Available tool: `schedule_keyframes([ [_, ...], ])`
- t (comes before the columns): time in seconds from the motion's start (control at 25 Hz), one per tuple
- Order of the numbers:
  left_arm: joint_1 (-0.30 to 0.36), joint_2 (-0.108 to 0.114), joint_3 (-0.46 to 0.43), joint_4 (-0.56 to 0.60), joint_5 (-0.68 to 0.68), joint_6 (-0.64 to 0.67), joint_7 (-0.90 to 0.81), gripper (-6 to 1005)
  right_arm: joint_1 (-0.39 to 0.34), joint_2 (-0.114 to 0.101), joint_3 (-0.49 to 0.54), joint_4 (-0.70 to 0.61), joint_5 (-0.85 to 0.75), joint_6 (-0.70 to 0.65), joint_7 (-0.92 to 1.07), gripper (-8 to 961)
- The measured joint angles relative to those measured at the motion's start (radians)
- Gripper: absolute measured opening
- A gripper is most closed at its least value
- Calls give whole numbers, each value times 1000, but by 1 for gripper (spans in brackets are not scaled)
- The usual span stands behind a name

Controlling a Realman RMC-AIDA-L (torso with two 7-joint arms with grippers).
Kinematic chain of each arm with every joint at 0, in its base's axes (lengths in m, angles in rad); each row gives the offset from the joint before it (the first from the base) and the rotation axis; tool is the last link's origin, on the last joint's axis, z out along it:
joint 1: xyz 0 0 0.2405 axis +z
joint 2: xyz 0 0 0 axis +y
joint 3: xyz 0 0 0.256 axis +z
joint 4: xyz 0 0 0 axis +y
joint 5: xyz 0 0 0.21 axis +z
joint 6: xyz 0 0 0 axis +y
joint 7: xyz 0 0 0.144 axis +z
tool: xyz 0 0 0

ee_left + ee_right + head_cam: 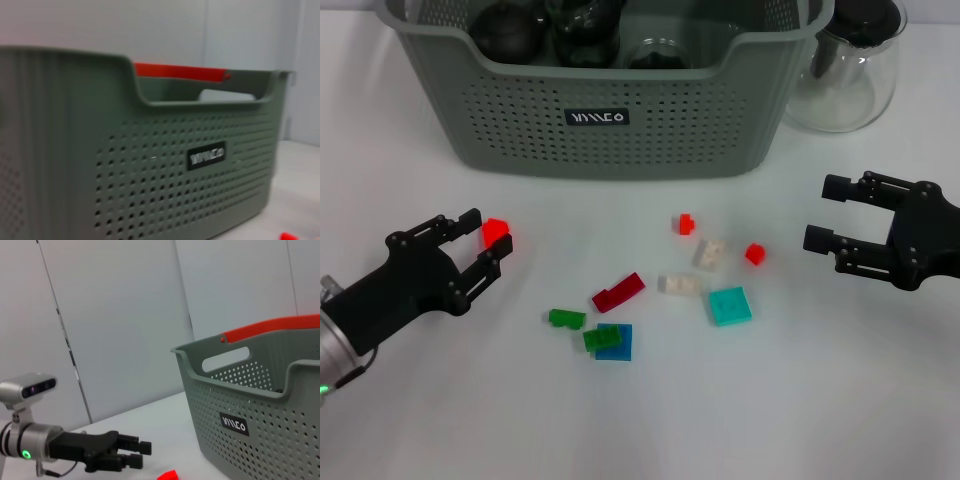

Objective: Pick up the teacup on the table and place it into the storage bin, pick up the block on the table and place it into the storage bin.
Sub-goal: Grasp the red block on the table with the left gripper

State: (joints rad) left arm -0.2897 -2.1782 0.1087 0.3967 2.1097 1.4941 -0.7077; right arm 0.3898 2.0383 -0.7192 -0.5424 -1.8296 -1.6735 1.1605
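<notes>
Scattered blocks (620,318) are spread on the worktop (770,420) before the far storage bin (520,120). A red block (496,231) is bracketed by the left gripper (492,246), jaws part open; it could be nudged away on closing. The right gripper (825,215) is parked open.

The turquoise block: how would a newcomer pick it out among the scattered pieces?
Start at the storage bin at the table's far edge, then come forward to the blocks scattered before it. The turquoise block lies flat on the right gripper's side; it is the only light-cyan square tile.

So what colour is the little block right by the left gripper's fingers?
Bright red block, clearest in the head view.
</notes>
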Motion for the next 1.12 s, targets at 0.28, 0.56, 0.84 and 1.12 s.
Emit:
schedule_keyframes([
  [0.28, -8, 0, -127, -136, 1, -113, 193, 479, 1, 1, 0, -1, -1, 0, 1, 765],
  [0.56, -22, 0, -154, -172, 3, -183, 229, 487, 1, 2, 0, -1, -1, -1, 1, 765],
  [0.84, -39, 0, -153, -187, 3, -220, 242, 489, 4, 2, 0, -1, -1, -1, 2, 764],
  [1.12, -47, 2, -155, -191, 5, -251, 240, 490, -1, 0, 0, -1, 0, -2, 2, 764],
])
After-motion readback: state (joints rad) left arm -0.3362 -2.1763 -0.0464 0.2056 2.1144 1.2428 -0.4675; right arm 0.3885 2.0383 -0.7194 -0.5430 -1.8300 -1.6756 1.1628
